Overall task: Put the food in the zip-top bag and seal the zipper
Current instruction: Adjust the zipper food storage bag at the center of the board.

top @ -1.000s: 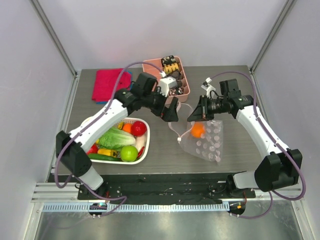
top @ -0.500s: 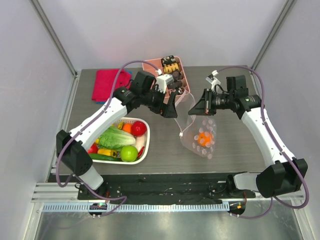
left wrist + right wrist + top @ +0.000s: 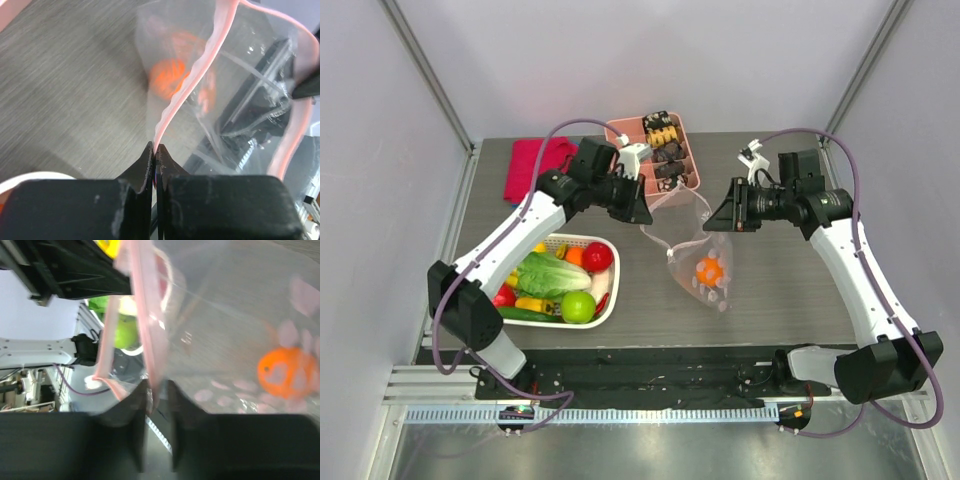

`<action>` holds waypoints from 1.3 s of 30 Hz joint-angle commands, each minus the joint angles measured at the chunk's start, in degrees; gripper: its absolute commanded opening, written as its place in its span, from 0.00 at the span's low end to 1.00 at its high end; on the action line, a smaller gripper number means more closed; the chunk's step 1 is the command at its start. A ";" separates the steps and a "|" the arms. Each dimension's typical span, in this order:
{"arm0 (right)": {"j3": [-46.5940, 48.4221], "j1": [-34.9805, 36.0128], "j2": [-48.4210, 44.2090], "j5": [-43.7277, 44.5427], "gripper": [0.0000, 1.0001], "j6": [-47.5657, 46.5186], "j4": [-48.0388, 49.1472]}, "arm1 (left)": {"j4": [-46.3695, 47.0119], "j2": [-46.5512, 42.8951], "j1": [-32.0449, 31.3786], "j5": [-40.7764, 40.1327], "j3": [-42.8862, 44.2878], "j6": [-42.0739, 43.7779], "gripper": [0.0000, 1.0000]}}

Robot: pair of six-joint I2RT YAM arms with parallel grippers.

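The clear dotted zip-top bag (image 3: 686, 240) hangs between both grippers above the table, mouth up, with an orange (image 3: 708, 270) inside at its bottom. My left gripper (image 3: 640, 210) is shut on the pink zipper (image 3: 212, 50) at the bag's left end; in the left wrist view its fingertips pinch the strip. My right gripper (image 3: 718, 217) is at the bag's right end, and its jaws stand apart with the zipper strip (image 3: 141, 310) running loosely between them. More food lies in the white basket (image 3: 611, 300): green lettuce (image 3: 550, 272), a red fruit (image 3: 598, 257) and a green apple (image 3: 578, 306).
A pink compartment tray (image 3: 692, 182) with small snack pieces stands at the back, just behind the bag. A red cloth (image 3: 533, 166) lies at the back left. The basket sits under the left arm's forearm.
The left gripper has shut on the zipper strip. The right gripper has opened. The bag has swung left, and the orange dropped to its bottom.
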 commanded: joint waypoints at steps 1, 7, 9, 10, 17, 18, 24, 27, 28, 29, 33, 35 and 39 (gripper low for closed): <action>1.75 -0.18 -1.83 6.12 0.35 -3.05 -2.88 | 3.07 -4.37 -0.08 4.87 -2.39 -1.72 0.00; 2.45 -0.26 -1.13 4.10 0.07 -1.55 -1.65 | 3.78 -4.64 -2.63 5.76 -2.92 -1.29 0.00; 2.89 -0.70 -1.04 3.66 0.01 -1.29 -1.56 | 3.52 -4.81 -2.63 4.89 -3.35 -1.11 0.00; 3.67 -0.88 -1.12 3.31 0.01 -1.37 -1.65 | 3.08 -4.81 -2.46 4.45 -3.36 -0.67 0.00; 9.83 -4.04 -1.65 7.69 0.01 -4.01 -7.62 | -0.79 -6.48 5.36 0.41 -4.50 2.75 0.03; 9.75 -4.04 -1.83 7.79 0.01 -4.36 -7.97 | -0.88 -6.92 5.54 -0.99 -5.54 4.59 0.06; 4.83 -3.95 -1.74 5.86 0.01 -0.07 -4.38 | -0.88 -8.33 5.54 2.24 -7.05 5.66 0.46; 2.37 -3.69 -1.39 5.42 0.01 1.08 -2.36 | -3.16 -8.15 5.80 2.69 -5.73 6.36 0.74; 2.02 -3.69 -0.87 5.24 0.01 1.78 -2.00 | -3.86 -8.68 6.33 3.38 -5.21 6.54 0.80; 1.84 -3.43 -0.69 5.07 0.01 2.14 -1.74 | -4.91 -10.16 7.20 4.43 -5.20 6.80 0.84; 1.40 -3.16 -0.60 4.71 0.01 3.02 -0.59 | -14.87 -15.53 14.93 7.51 -4.86 18.10 1.00; 1.31 -2.99 -0.69 4.63 0.01 3.28 -0.24 | -23.77 -16.06 21.87 11.97 -1.61 33.41 1.00; 0.87 -2.55 -0.42 4.89 0.01 3.37 -0.06 | -39.62 -15.11 35.66 11.66 0.33 43.70 1.00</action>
